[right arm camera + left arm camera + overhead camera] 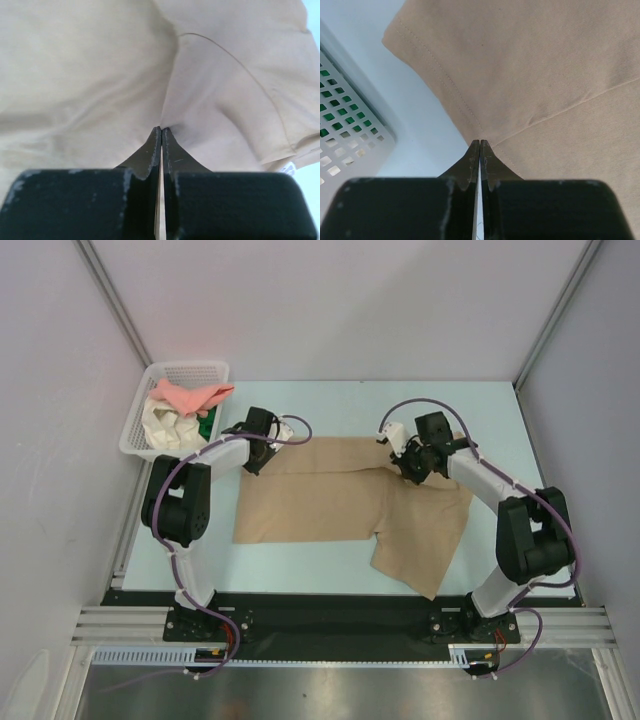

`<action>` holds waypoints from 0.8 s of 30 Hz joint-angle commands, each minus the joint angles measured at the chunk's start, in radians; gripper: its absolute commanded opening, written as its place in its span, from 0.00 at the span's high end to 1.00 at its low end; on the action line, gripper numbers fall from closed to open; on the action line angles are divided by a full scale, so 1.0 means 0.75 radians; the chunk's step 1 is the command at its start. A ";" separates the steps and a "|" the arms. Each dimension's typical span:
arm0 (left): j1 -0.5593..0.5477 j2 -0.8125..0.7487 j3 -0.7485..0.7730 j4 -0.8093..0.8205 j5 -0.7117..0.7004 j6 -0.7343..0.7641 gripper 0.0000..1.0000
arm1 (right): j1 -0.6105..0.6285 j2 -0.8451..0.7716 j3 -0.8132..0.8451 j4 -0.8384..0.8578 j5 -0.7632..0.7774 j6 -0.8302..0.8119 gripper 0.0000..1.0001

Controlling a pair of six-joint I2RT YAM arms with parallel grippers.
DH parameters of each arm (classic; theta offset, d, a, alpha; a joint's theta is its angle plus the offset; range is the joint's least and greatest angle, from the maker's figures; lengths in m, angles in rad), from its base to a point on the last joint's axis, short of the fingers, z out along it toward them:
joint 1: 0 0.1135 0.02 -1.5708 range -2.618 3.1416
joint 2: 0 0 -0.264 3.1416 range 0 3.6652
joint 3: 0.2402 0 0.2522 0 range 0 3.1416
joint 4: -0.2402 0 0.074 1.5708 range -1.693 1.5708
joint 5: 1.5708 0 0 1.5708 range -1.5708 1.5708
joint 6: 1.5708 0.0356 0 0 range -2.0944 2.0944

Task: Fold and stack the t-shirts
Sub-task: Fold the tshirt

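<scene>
Top external: left gripper (257, 458) and right gripper (408, 468) both are shut at the near edge of the tan shirt's flap, probably to fold it over.

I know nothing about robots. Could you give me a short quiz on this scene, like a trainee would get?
1. True or false: the tan t-shirt lies inside the white basket.
2. Which shirt lies on top in the basket: A green, B salmon-pink shirt, C tan?
3. Fill in: the left gripper and right gripper are both shut on the ____.
Key: 1 false; 2 B; 3 tan t-shirt.
</scene>
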 commanded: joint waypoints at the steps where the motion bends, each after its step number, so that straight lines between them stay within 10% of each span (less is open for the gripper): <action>1: 0.010 -0.075 -0.011 0.044 -0.012 0.000 0.97 | 0.051 -0.093 -0.061 -0.082 0.000 0.029 1.00; 8: 0.016 -0.053 0.026 0.042 -0.020 0.012 0.95 | 0.062 -0.113 -0.059 -0.053 0.049 0.046 0.54; 24: 0.079 0.178 0.382 -0.155 0.002 -0.004 0.94 | -0.417 0.179 0.357 -0.089 -0.067 0.158 0.55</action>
